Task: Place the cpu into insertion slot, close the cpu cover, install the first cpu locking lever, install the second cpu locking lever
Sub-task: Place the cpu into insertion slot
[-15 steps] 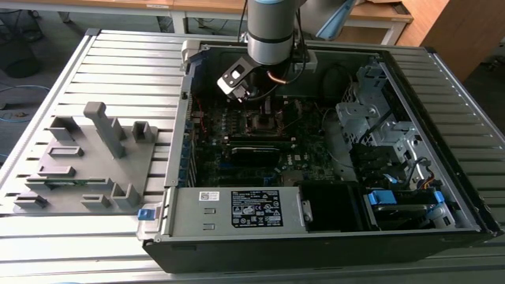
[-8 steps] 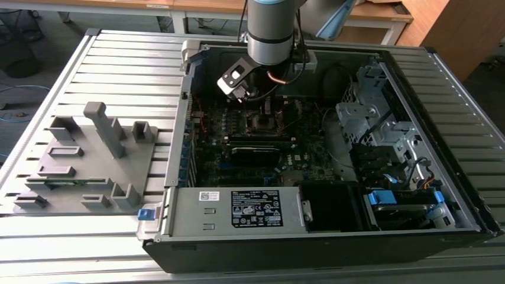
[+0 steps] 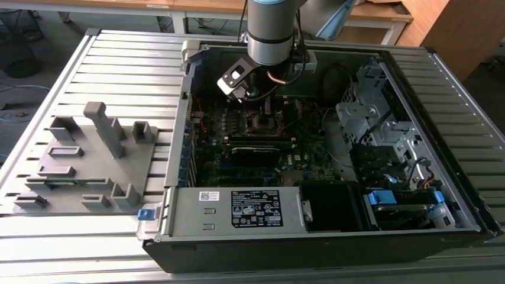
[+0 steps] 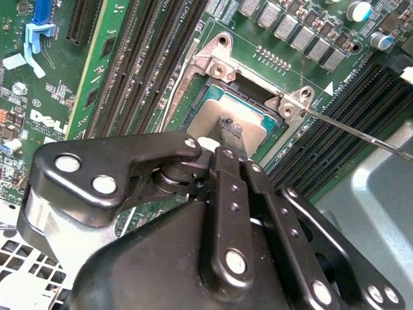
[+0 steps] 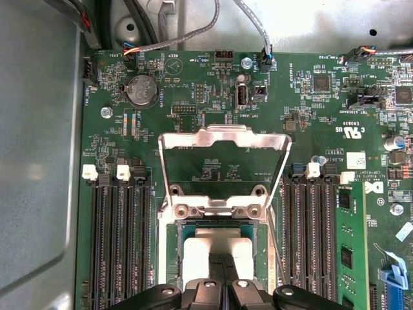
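Fingers (image 5: pixel 219 268) clenched empty, you stand straight above the cpu (image 5: pixel 197 255), seated in the insertion slot (image 3: pixel 264 123), upper centre of exterior view.

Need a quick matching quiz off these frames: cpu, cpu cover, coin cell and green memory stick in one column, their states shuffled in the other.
Things:
1. cpu
2. cpu cover
3. coin cell
4. green memory stick

States:
A. swung up, open
B. standing in a long black slot
C. lying in the insertion slot, under the gripper
D. round and silvery, in a black holder on the board

Pairs: 1-C, 2-A, 3-D, 4-B
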You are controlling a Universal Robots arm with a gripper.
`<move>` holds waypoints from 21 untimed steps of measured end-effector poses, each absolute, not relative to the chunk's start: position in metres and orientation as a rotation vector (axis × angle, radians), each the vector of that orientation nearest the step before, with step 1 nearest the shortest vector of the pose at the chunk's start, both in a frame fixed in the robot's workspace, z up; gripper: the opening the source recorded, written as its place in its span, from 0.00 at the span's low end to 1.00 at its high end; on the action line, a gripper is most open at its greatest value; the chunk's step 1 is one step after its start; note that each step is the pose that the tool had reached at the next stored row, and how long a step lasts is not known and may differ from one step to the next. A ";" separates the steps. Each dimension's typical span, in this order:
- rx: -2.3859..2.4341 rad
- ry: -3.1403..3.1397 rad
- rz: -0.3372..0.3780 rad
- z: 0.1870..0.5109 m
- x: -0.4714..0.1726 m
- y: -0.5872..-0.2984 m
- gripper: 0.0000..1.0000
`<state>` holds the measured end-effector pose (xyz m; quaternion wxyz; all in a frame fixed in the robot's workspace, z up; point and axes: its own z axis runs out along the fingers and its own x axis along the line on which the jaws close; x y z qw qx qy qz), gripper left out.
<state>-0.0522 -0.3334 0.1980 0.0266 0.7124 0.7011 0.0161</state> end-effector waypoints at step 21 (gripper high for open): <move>2.206 2.171 0.040 0.217 -0.052 -0.333 0.11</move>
